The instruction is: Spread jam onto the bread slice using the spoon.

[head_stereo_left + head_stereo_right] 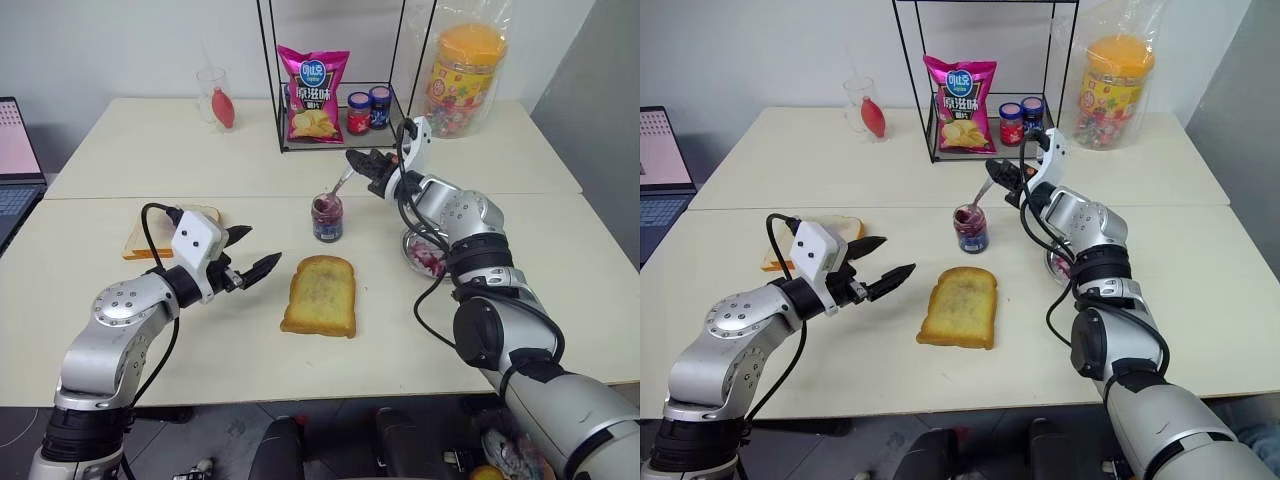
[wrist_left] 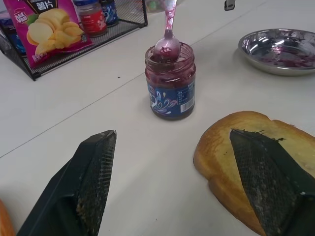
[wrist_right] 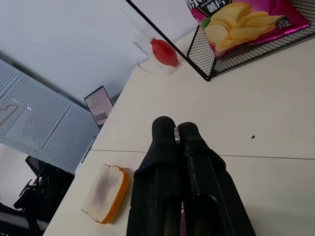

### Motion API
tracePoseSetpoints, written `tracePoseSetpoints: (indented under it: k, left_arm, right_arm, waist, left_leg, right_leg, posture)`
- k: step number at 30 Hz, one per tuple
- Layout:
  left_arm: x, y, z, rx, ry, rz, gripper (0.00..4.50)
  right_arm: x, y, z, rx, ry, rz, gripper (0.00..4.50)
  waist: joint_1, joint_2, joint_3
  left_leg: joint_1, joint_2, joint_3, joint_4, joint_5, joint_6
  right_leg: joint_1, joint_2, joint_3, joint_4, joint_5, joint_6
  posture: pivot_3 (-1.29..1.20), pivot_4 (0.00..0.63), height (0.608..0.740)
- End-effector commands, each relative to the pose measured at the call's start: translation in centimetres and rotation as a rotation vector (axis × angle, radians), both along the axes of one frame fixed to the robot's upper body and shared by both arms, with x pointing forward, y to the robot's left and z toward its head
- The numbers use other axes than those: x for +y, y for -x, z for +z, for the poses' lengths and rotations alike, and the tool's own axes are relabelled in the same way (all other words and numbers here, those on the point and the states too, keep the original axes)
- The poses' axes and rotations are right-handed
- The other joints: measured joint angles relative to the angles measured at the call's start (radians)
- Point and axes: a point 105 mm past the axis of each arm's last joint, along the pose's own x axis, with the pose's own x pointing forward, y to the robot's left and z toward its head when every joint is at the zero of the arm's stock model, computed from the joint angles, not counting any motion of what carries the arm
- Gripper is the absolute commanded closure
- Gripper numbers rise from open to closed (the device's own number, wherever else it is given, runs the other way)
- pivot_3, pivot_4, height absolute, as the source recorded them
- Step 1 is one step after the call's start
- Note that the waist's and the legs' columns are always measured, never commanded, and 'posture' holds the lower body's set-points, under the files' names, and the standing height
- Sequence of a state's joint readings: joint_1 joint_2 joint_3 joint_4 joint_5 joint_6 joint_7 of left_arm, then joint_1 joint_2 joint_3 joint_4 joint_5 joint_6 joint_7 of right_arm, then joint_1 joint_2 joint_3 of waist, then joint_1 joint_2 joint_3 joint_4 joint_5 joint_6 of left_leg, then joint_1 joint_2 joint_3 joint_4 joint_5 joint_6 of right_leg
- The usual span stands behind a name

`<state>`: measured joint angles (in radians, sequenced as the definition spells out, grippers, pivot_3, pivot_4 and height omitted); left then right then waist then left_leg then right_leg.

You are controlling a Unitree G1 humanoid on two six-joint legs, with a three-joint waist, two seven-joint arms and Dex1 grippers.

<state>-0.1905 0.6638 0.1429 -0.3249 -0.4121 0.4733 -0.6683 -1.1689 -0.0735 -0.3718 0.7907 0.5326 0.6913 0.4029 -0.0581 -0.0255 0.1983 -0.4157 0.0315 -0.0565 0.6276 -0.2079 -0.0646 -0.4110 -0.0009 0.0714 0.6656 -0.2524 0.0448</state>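
Meanwhile, left gripper [image 1: 243, 262] spread open, idle left of bread slice [image 1: 320, 295]; jam [image 1: 327, 217] just beyond; spoon [image 1: 343, 183] pinched shut in right gripper [image 1: 364, 163], bowl at jar mouth; risks tipping jar, or dripping before reaching bread

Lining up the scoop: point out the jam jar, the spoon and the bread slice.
jam jar [image 2: 170, 93], left wrist view, on its blue label.
spoon [image 2: 167, 46], left wrist view, on its bowl at the jar mouth.
bread slice [image 1: 320, 295], left eye view, middle of its top face.
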Motion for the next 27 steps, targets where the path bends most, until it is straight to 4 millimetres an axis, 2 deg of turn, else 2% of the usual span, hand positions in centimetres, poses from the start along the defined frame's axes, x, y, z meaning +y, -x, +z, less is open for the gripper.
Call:
tracePoseSetpoints:
  k: [1, 13, 27]
  left_arm:
    - [-0.4, 0.0, 1.2, -0.057, -0.005, -0.019, 0.67]
    - [-1.4, -0.7, 2.0, -0.083, 0.031, -0.042, 0.67]
    - [-1.7, -1.0, 2.2, -0.093, 0.030, -0.046, 0.67]
  right_arm:
    - [0.2, 0.1, 1.3, -0.017, -0.040, 0.008, 4.46]
    - [-0.6, -0.1, -0.1, 0.064, -0.062, -0.033, 4.46]
    - [-1.6, -0.4, 0.2, 0.109, -0.145, -0.066, 4.46]
  waist:
    - [0.000, 0.000, 0.000]
    - [0.000, 0.000, 0.000]
    - [0.000, 0.000, 0.000]
  left_leg:
    - [0.000, 0.000, 0.000, 0.000, 0.000, 0.000]
    - [0.000, 0.000, 0.000, 0.000, 0.000, 0.000]
    - [0.000, 0.000, 0.000, 0.000, 0.000, 0.000]
  right_leg:
    - [0.000, 0.000, 0.000, 0.000, 0.000, 0.000]
    - [0.000, 0.000, 0.000, 0.000, 0.000, 0.000]
    - [0.000, 0.000, 0.000, 0.000, 0.000, 0.000]
  posture:
    - [0.00, 0.150, 0.740]
    - [0.00, 0.150, 0.740]
    - [0.00, 0.150, 0.740]
